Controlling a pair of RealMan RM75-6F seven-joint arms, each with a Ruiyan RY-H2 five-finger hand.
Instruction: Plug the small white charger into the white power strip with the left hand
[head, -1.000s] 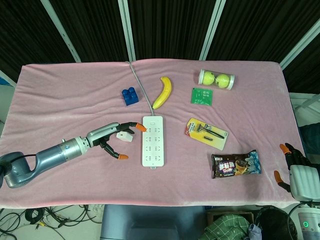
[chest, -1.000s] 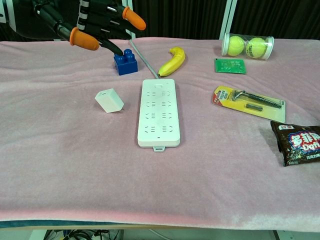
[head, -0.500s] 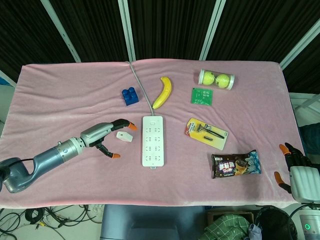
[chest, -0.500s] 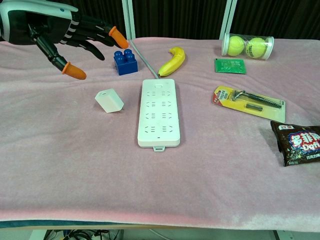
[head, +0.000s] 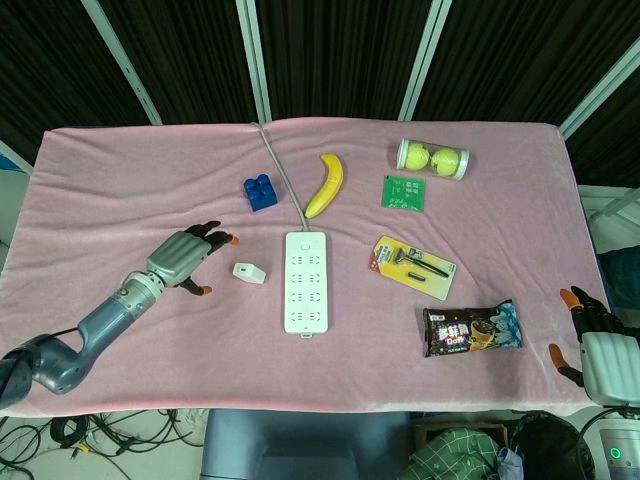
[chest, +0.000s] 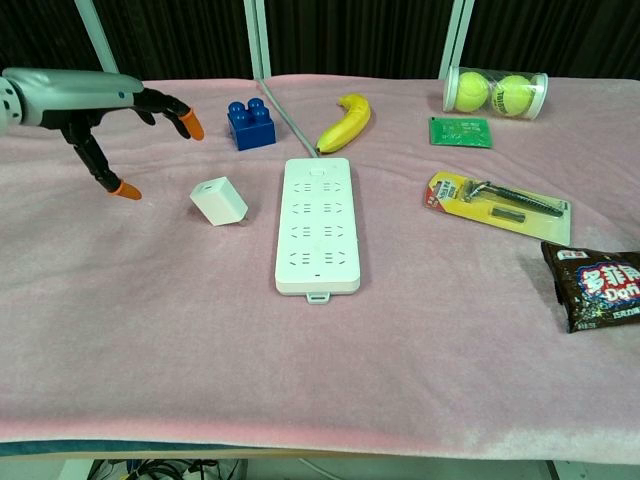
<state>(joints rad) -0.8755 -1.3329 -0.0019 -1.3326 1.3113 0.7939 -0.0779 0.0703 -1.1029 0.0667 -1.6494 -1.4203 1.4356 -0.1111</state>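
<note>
The small white charger (head: 249, 271) (chest: 219, 201) lies on the pink cloth just left of the white power strip (head: 306, 281) (chest: 318, 224), apart from it. My left hand (head: 184, 257) (chest: 112, 105) hovers to the left of the charger, fingers spread, holding nothing and not touching it. Its orange fingertips (chest: 190, 126) point toward the charger. My right hand (head: 592, 338) hovers at the table's right front corner with its fingers apart and empty; the chest view does not show it.
A blue brick (head: 259, 193) and a banana (head: 326, 185) lie behind the strip, whose grey cable (head: 282, 172) runs to the back edge. To the right are a razor pack (head: 414, 266), a green packet (head: 404, 191), a tennis ball tube (head: 433, 158) and a snack bag (head: 471, 329).
My left hand has pulled back leftward from over the charger and dropped lower. The charger and the strip have stayed where they were. The right hand has not moved.
</note>
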